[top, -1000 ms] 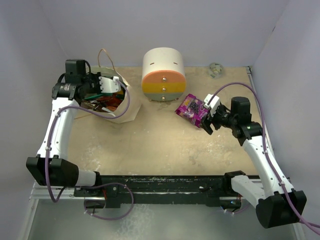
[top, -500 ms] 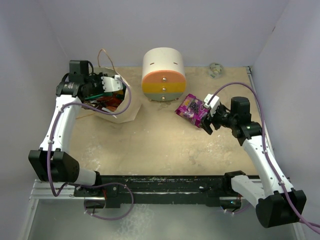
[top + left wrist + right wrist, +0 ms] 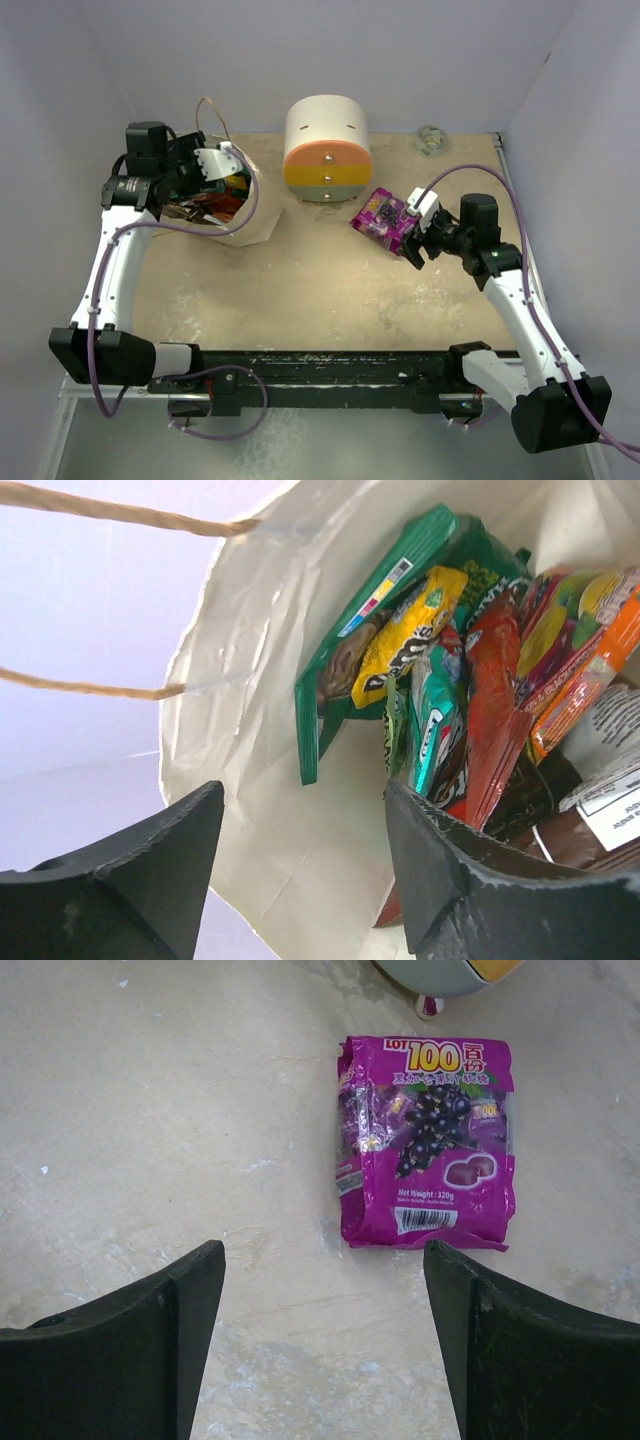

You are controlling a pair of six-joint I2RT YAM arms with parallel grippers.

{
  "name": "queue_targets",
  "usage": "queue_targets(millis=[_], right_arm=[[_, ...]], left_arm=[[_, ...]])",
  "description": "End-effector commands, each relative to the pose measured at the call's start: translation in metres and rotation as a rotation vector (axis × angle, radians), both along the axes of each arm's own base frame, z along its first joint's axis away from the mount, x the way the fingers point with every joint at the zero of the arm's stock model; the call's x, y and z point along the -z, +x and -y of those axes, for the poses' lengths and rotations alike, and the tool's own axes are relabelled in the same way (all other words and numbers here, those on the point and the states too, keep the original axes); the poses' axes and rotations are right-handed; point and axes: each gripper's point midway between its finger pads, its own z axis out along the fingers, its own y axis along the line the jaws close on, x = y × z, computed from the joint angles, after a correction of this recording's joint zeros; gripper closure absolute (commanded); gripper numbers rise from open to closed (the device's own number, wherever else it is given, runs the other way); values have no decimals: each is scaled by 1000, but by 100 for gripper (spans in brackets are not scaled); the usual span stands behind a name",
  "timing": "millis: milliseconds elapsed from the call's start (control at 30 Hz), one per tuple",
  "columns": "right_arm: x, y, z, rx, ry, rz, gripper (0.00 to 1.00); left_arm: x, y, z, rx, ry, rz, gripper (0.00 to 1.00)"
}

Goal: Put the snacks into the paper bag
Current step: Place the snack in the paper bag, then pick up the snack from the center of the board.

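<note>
Your left gripper [image 3: 216,166] is hanging over the mouth of the cream-white paper carrier bag [image 3: 256,216] at the far left of the sandy-beige tabletop [image 3: 300,295], its black fingers [image 3: 150,870] standing well apart with nothing between them. The left wrist camera is looking straight down into the bag, where the snacks are lying packed together: a flat green crinkly packet [image 3: 425,550] leaning against the inner wall, a yellow packet [image 3: 410,630] lying on it, and teal [image 3: 430,725], red-orange [image 3: 495,700] and orange [image 3: 590,685] packets crowding in to the right of it. The bag's thin tan loop handles [image 3: 100,515] are sticking out past its rim.

Towards the middle, a round white container with pastel drawers [image 3: 327,145] is standing at the back of the table. Just to its right, one flat purple grape-candy packet [image 3: 383,218] is lying face up on the bare tabletop, outside the bag and well apart from it.

Your right gripper [image 3: 413,231] is hovering just beside that purple packet, jaws spread wide and gripping nothing. In the right wrist view the packet [image 3: 430,1145] is sitting ahead of the fingertips, not touching them.
</note>
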Motion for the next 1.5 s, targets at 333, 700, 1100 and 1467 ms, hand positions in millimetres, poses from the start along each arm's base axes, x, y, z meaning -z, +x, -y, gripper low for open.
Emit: queue_targets(millis=[333,700,1100,1467], right_arm=[[19,25,4,29,-43,-33,14],[65,69,-9,72,-257,-102,20],[106,107,-1,138,-444,-137,34],[134,105,-8,105,-443,-189,50]], left_arm=[[-49,-44,27,-147,-469,15,11],[-77,-96,57,-66,-674,-23,1],[-64,-117,69,-10,-693,-93,1],[-60,-116,68,-17,-691,-93,1]])
